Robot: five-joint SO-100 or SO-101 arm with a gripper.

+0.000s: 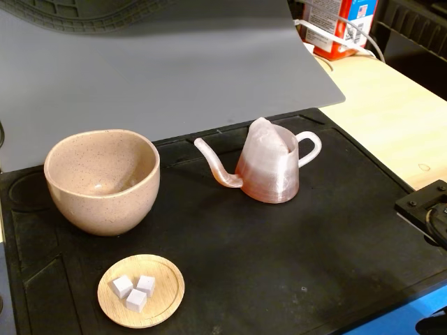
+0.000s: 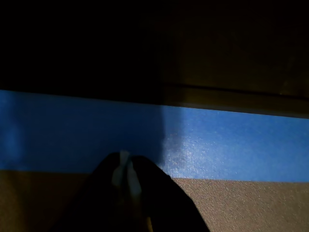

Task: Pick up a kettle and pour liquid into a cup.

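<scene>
A: Report the end effector condition.

B: In the wrist view the gripper (image 2: 126, 166) enters from the bottom edge as a dark shape. Its two fingers meet at pale tips, pressed together with nothing between them. Beneath it lies a blue strip (image 2: 217, 145), with a brown surface nearer the camera and deep shadow beyond. None of the task items appears in this view.

A: Is the arm visible elsewhere?

B: Only in part. In the fixed view a black part of the arm (image 1: 427, 209) shows at the right edge, well apart from all the tabletop items. The fingers do not show there.

A: Locate the kettle.

B: The kettle (image 1: 269, 167) stands upright on the black mat (image 1: 279, 279), right of centre in the fixed view. Its spout points left toward the cup and its loop handle faces right. The lower body shows a reddish-brown tint.

A: Locate the cup.

B: The cup (image 1: 103, 180) stands upright at the left of the mat, well apart from the kettle.

A: Other items?

B: A wooden dish (image 1: 141, 290) holding three white cubes (image 1: 134, 290) sits near the front of the mat, just below the cup in the picture. A grey sheet (image 1: 174, 70) lies behind the mat.
</scene>
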